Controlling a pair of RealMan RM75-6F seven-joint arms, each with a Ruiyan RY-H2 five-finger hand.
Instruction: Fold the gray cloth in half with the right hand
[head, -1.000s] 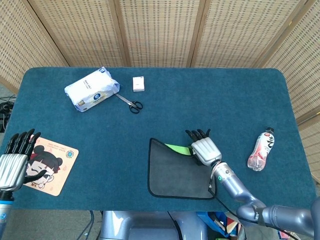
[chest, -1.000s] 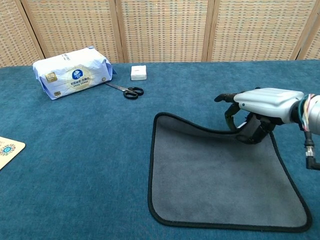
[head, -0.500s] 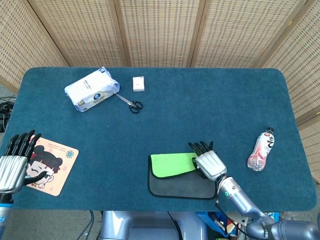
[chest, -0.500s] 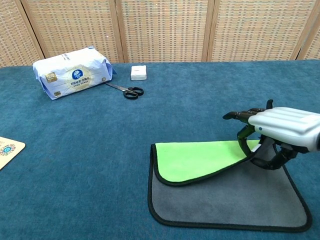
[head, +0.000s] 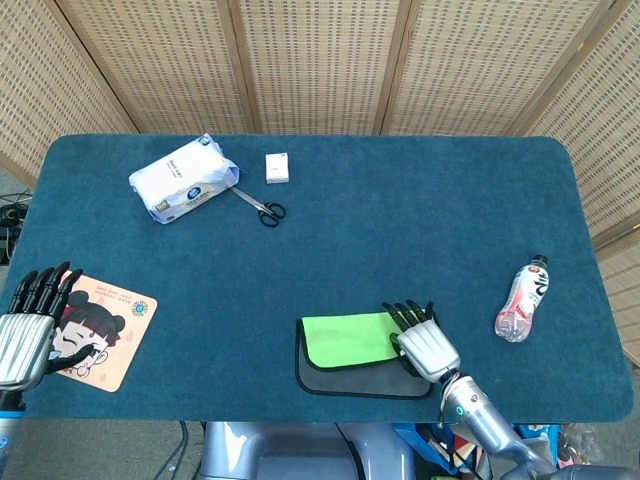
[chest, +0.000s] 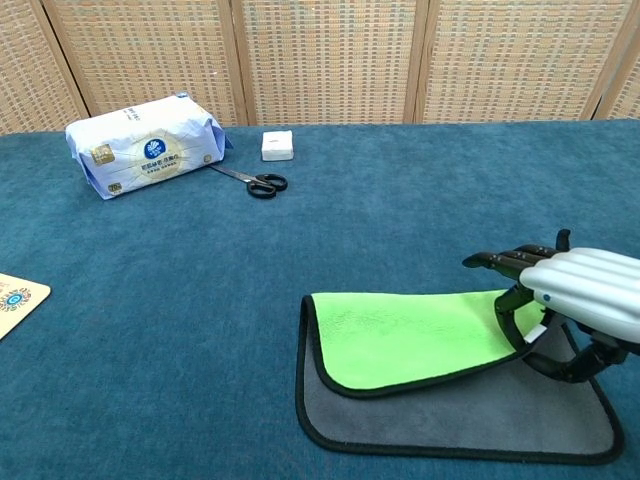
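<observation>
The gray cloth (chest: 470, 415) lies at the table's near edge, right of centre, with its bright green underside (chest: 410, 330) turned over most of it; a gray strip still shows along the front. In the head view the cloth (head: 350, 378) shows the same green flap (head: 345, 338). My right hand (chest: 570, 305) grips the folded-over edge at the cloth's right end, thumb under and fingers above. The head view shows this right hand (head: 425, 345) at the flap's right corner. My left hand (head: 28, 325) hovers open at the table's far left, beside a cartoon coaster.
A tissue pack (head: 183, 178), scissors (head: 262, 207) and a small white box (head: 277, 167) lie at the back left. A drink bottle (head: 522, 298) lies right of the cloth. The cartoon coaster (head: 95, 328) sits near the left front edge.
My right hand has carried the cloth's far edge toward the near edge, turning the green underside up. The flap has dropped lower and now covers most of the gray. The left hand stayed still.
</observation>
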